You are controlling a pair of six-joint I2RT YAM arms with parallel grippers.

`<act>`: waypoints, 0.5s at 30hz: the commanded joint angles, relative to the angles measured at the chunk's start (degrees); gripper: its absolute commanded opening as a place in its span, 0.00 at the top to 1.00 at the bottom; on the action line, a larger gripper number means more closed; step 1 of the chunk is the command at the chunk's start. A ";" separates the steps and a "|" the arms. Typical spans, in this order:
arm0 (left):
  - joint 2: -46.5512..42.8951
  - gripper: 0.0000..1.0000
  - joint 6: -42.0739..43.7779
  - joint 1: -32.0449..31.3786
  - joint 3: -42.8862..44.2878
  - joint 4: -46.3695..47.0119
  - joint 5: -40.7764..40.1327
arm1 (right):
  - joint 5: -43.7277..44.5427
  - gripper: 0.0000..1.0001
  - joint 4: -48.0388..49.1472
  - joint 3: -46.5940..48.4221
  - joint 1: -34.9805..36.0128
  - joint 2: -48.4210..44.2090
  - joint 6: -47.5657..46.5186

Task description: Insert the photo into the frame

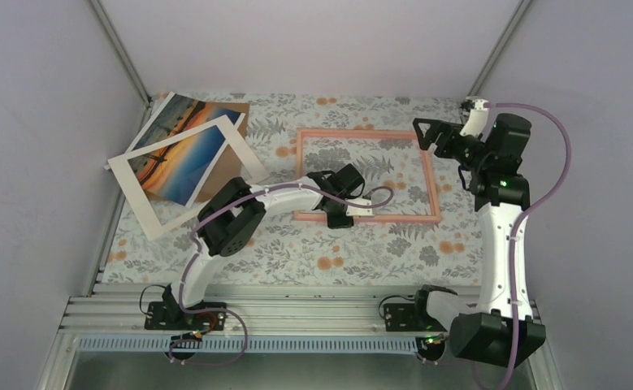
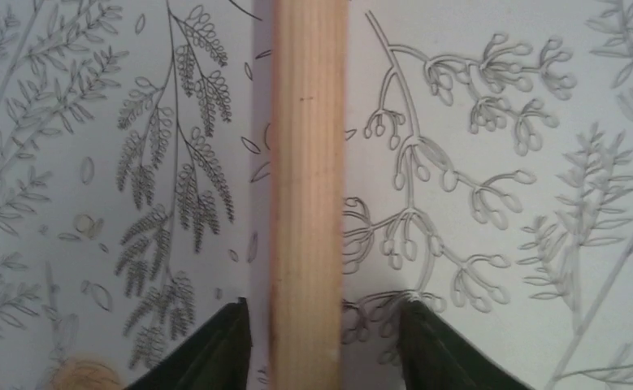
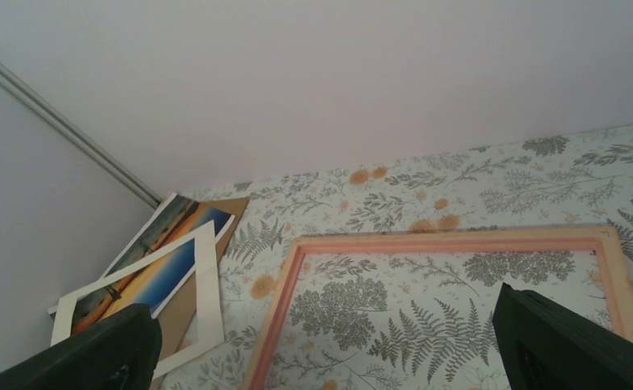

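Observation:
The pink-edged wooden frame [image 1: 362, 132] lies flat on the floral cloth, mid-table. My left gripper [image 1: 339, 218] is low over its near rail. In the left wrist view the rail [image 2: 309, 162] runs between the two dark fingers of my left gripper [image 2: 325, 325], with a gap on each side, so the gripper is open and not clamping. The photo [image 1: 184, 150], an orange-and-blue sunset print, lies at the far left under a white mat; the right wrist view shows the photo [image 3: 154, 272] too. My right gripper [image 1: 423, 134] hovers open and empty over the frame's far right corner, and the right wrist view looks between the fingers of that gripper [image 3: 329, 333] down onto the frame [image 3: 451, 242].
A white mat border [image 1: 138, 191] lies tilted across the print, and a brown cardboard sheet [image 1: 236, 110] sits beneath it. Pale walls close in the table on the left, back and right. The floral cloth [image 1: 296, 252] covers the table.

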 commanded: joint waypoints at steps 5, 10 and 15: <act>-11.13 0.30 -5.13 8.02 -0.15 -3.97 13.67 | -5.04 0.00 5.31 -2.47 -0.19 4.49 -3.83; -20.48 0.26 -9.93 18.42 -3.79 -3.99 21.98 | -7.53 0.01 9.75 -3.56 4.34 8.49 -2.28; -31.21 0.19 -15.38 33.67 -12.39 -3.13 28.71 | -7.71 0.02 12.85 -2.95 12.44 14.71 -3.40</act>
